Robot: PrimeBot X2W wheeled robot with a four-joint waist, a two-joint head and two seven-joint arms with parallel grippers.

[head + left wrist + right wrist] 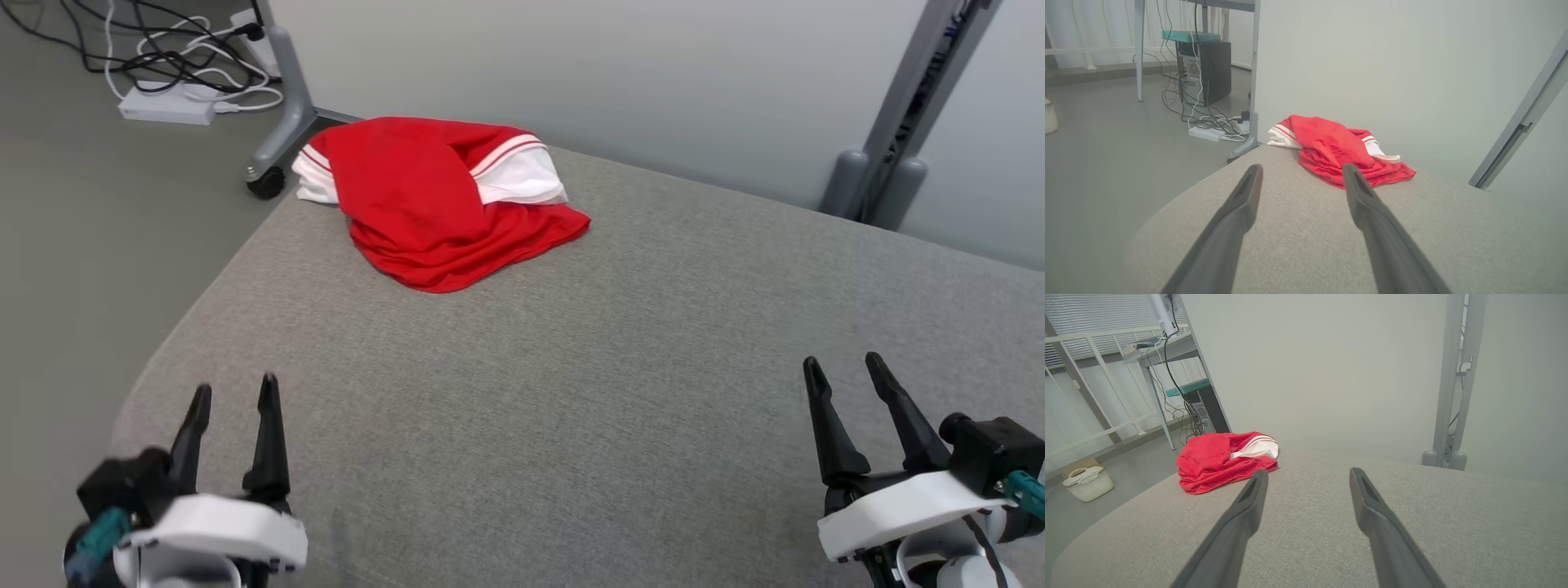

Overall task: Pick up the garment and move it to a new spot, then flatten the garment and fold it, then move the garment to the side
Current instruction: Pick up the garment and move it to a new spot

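A red garment with white striped trim lies crumpled at the far left corner of the grey padded surface. The same garment sits ahead of my left gripper's fingers, and the garment lies off to the left of my right gripper's. My left gripper hovers open over the near left edge, well short of the cloth. My right gripper hovers open at the near right, far from it. Both hold nothing. The left gripper and right gripper each show two spread dark fingers.
The padded surface ends in a rounded corner at the left, with grey floor below. A wheeled stand leg, cables and a power strip sit beyond the garment. A grey post stands at back right. A white basket rests on the floor.
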